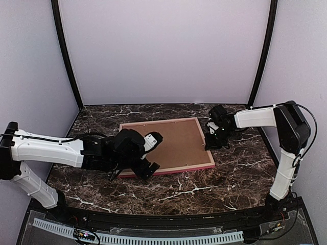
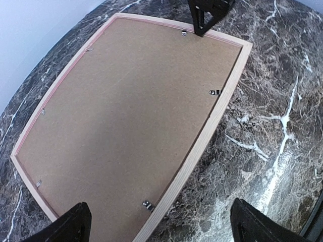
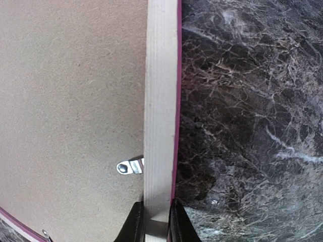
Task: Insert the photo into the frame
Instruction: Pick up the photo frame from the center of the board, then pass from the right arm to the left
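Face down at mid-table: the frame (image 1: 179, 169), pale wood rails up, pink showing only along the edges, brown backing board (image 1: 173, 143) seated inside under small metal tabs (image 3: 130, 166). No sight of the photo, whether under the board or elsewhere impossible to tell. By its looks thin, light and stiff, and likely to skate on the polished marble table (image 1: 230, 178). Best taken by a rail, never by the board. Right gripper (image 3: 154, 222) pinched tight across the right rail, 1 finger on each side. Left gripper (image 1: 152, 153) spread wide, hovering over the near-left corner, holding nothing.
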`<state>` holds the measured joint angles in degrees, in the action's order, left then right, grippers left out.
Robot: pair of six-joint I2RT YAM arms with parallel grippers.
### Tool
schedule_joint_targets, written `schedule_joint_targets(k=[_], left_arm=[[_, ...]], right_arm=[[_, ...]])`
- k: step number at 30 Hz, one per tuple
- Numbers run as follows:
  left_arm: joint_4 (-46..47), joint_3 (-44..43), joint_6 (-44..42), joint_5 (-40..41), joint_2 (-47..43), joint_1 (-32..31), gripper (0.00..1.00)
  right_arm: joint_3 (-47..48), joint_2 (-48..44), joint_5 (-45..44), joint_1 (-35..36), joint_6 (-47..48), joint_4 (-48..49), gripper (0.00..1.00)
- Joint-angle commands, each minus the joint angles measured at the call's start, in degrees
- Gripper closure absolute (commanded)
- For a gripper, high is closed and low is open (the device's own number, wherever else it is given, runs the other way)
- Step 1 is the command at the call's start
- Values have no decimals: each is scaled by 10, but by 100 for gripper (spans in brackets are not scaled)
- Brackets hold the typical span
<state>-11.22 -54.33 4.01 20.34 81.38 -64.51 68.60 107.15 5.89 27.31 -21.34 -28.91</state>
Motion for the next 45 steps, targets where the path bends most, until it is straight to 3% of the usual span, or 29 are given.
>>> schedule_joint_targets(k=[1, 8, 14, 33, 41, 45], left_arm=[[34, -30, -58, 10, 54, -16, 1], [49, -93, -127, 3, 167, -39, 1], [22, -128, -168, 58, 231, -66, 1], [-31, -24, -131, 164, 192, -89, 3], [-33, -11, -125, 171, 177, -92, 19], [-30, -14, -131, 168, 176, -93, 42]], right_arm=[[25, -3, 9, 2, 26, -12, 100], [36, -24, 47, 2, 28, -44, 100], [52, -55, 76, 2, 16, -89, 100], [59, -90, 103, 5, 14, -147, 100], [48, -86, 107, 5, 17, -142, 100], [49, -87, 114, 5, 19, -141, 98]])
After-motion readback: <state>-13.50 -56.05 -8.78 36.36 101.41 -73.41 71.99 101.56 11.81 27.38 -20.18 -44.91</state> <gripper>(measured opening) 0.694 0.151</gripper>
